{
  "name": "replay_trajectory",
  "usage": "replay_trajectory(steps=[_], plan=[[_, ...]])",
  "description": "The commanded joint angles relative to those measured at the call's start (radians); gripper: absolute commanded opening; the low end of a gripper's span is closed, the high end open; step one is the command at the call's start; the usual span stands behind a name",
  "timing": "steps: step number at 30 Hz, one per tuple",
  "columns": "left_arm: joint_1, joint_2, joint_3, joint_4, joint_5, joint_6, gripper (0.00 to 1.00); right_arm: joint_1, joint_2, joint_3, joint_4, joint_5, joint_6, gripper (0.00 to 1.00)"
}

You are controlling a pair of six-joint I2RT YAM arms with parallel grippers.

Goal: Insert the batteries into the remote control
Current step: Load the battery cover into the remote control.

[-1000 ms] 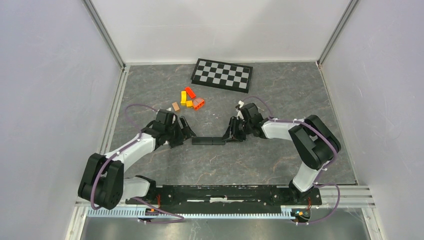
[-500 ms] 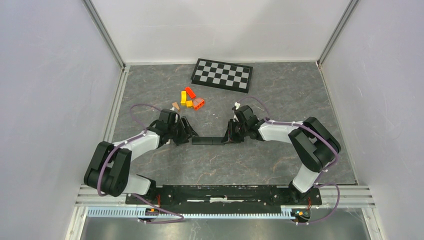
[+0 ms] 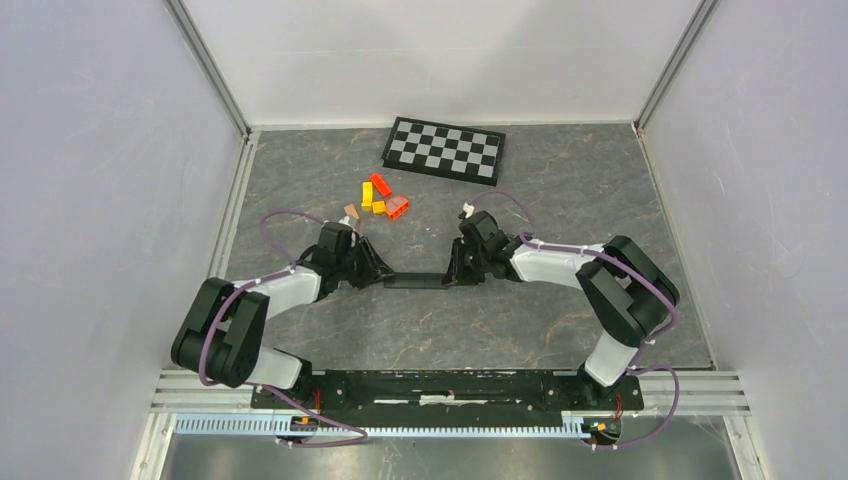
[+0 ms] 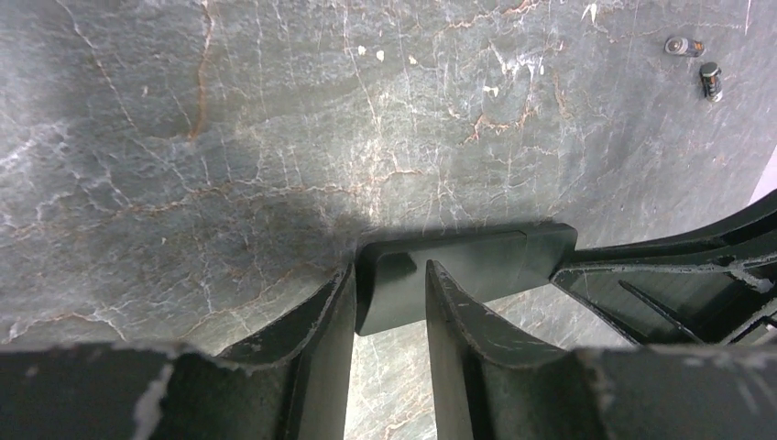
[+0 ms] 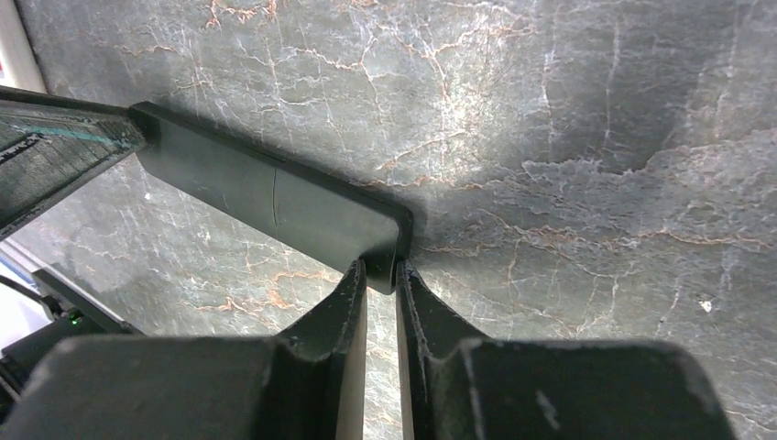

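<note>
Both arms had drawn inward: right fingers [image 5: 348, 307] pinched one end of the black flat plastic remote control [image 3: 418, 281], left fingers [image 4: 321, 316] straddled the other, grip unclear. Tiny silvery cylindrical batteries [image 4: 683, 46] lay well beyond the left fingers; holding level seemed wise.

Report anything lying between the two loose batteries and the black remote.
Nothing visible. In the left wrist view, only bare grey marbled tabletop separates the two tiny silvery-dark cylindrical batteries from the long black plastic remote control. Its visible face shows just a seam, no open compartment.
</note>
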Motion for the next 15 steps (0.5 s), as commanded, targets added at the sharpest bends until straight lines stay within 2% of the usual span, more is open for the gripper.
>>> replay_trajectory(steps=[1, 11, 15], plan=[[-0.054, 0.066, -0.056, -0.006, 0.042, -0.022, 0.39, 0.065, 0.076, 0.049, -0.015, 0.075, 0.014, 0.17], [-0.126, 0.109, -0.072, 0.069, 0.057, -0.082, 0.35, 0.139, 0.106, 0.122, 0.027, 0.092, 0.002, 0.18], [-0.127, 0.079, -0.032, 0.023, 0.029, -0.078, 0.41, 0.138, 0.059, 0.122, -0.004, 0.189, -0.076, 0.23]])
